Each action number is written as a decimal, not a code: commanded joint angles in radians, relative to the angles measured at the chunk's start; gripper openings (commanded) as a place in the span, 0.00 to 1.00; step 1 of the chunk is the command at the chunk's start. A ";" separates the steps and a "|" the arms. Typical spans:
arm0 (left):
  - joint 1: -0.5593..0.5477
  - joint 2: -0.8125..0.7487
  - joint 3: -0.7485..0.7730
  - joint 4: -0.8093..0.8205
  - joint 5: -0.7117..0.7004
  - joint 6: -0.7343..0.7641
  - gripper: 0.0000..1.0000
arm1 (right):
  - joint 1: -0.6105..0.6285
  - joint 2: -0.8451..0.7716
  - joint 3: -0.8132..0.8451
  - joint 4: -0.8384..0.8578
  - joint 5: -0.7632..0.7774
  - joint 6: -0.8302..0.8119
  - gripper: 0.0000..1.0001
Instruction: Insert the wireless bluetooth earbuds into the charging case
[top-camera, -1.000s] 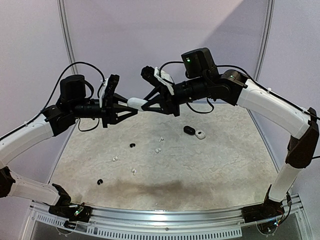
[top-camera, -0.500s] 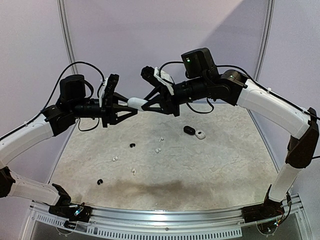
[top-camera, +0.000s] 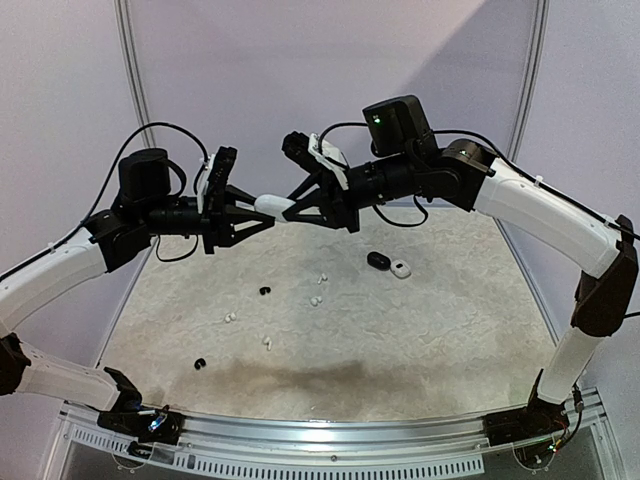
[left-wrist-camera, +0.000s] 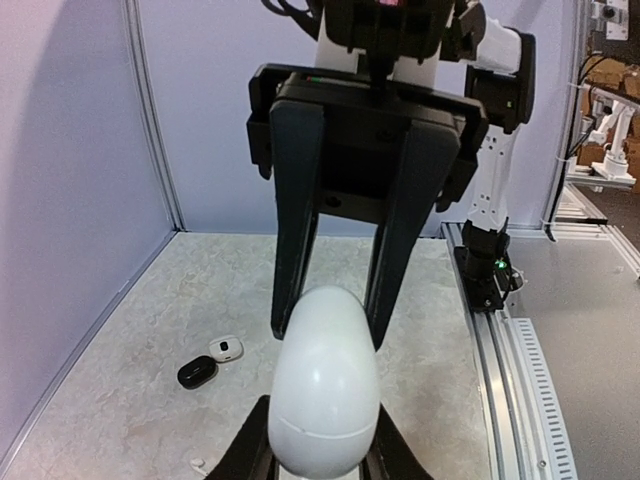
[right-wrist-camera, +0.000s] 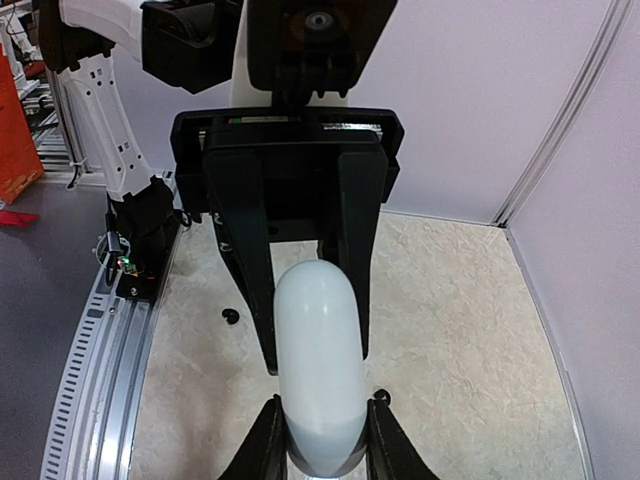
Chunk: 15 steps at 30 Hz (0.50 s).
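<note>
While the earbuds (top-camera: 266, 342) lie scattered on the table (top-camera: 420, 330), none in a case, the white charging case (top-camera: 268, 206) hangs in mid-air. The left gripper (left-wrist-camera: 322, 462) and right gripper (right-wrist-camera: 320, 455) clamp its opposite ends. An uneven pull could make its smooth, rounded shell squirt free and drop.

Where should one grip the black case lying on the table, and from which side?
Likely best gripped from straight above, across the shorter width of the black case, on its near and far long sides. It lies flat and low on the table, and the small white case crowds its right end.
</note>
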<state>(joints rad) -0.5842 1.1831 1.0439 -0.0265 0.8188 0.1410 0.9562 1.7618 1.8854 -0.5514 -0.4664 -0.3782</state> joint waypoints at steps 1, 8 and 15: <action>0.004 -0.003 0.009 0.046 0.020 0.001 0.00 | -0.003 0.005 -0.005 0.008 0.018 0.008 0.01; 0.004 -0.007 0.027 -0.049 0.004 0.182 0.00 | -0.004 0.018 -0.005 0.059 0.100 0.037 0.42; 0.003 -0.004 0.062 -0.181 0.013 0.321 0.00 | -0.016 0.030 0.005 0.094 0.138 0.060 0.44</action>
<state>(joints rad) -0.5793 1.1831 1.0733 -0.0910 0.7918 0.3401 0.9562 1.7721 1.8854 -0.5240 -0.4065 -0.3481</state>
